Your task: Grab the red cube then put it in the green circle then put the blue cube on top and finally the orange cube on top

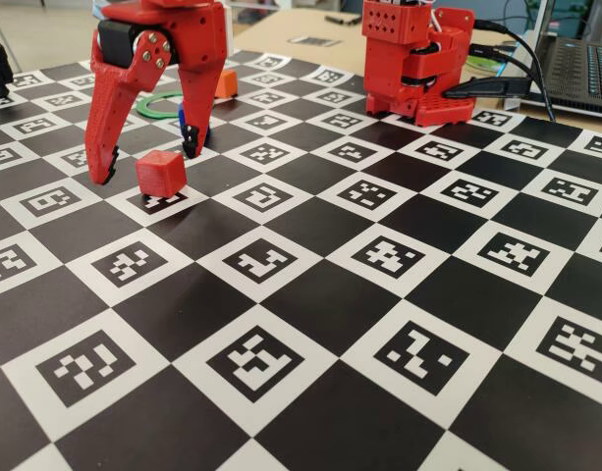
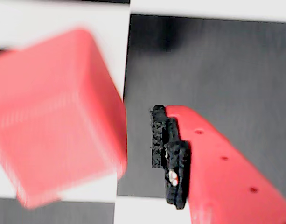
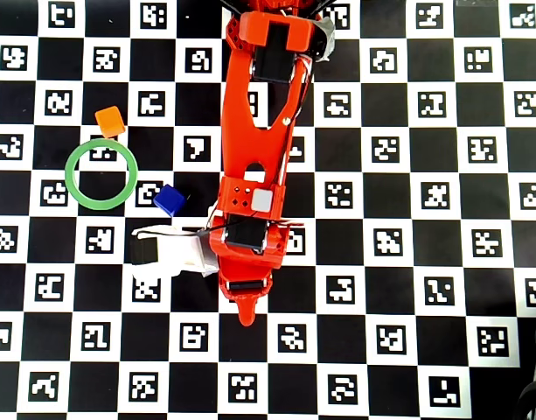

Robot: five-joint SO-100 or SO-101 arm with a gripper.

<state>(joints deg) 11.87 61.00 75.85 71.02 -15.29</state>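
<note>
The red cube fills the wrist view, just beside one black-padded fingertip. The gripper straddles it, jaws spread, gripping nothing. Nothing is stacked yet: the green circle lies empty (one ring), with one blue cube and one orange cube just outside it.

No words, brand names or numbers can be read anywhere. The only signs are the black-and-white square code markers printed in the white squares of the checkered board, which hold no letters.
</note>
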